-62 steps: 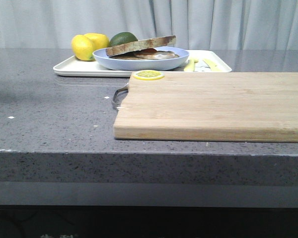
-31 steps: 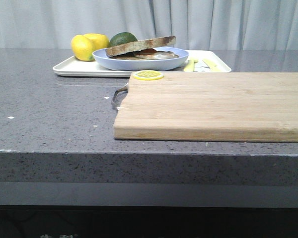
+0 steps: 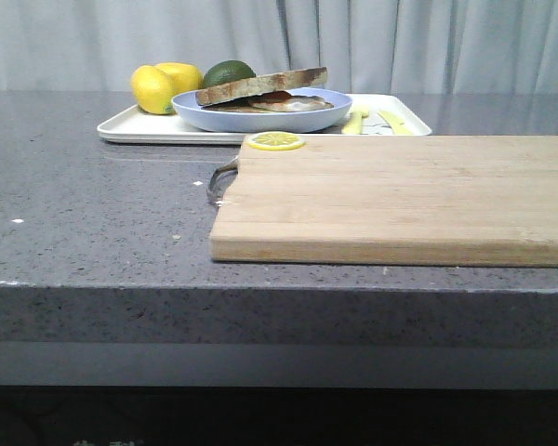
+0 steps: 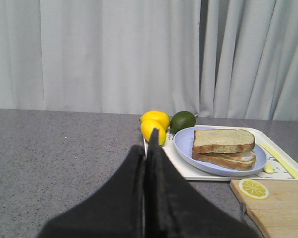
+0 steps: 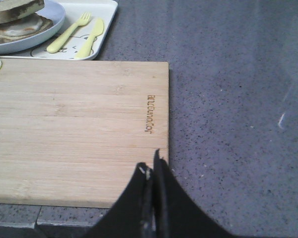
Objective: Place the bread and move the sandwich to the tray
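Note:
The sandwich (image 3: 293, 103) lies on a round pale blue plate (image 3: 260, 117) that stands on the white tray (image 3: 139, 135) at the back of the table. A plain bread slice (image 3: 260, 85) rests tilted on top of it. The left wrist view shows the sandwich (image 4: 223, 157) with the bread (image 4: 223, 140) as its top slice. My left gripper (image 4: 146, 141) is shut and empty, above the grey table, short of the tray. My right gripper (image 5: 150, 161) is shut and empty over the near right corner of the cutting board (image 5: 74, 129). Neither gripper shows in the front view.
Two lemons (image 3: 158, 86) and a green fruit (image 3: 228, 72) sit on the tray's left part. A yellow fork (image 5: 72, 34) and knife (image 5: 92, 37) lie on its right part. A wooden cutting board (image 3: 400, 195) with a lemon slice (image 3: 275, 140) fills the near right.
A dark shape at the front view's upper left corner and its shadow on the table have gone. The food, plate and tray have not moved.

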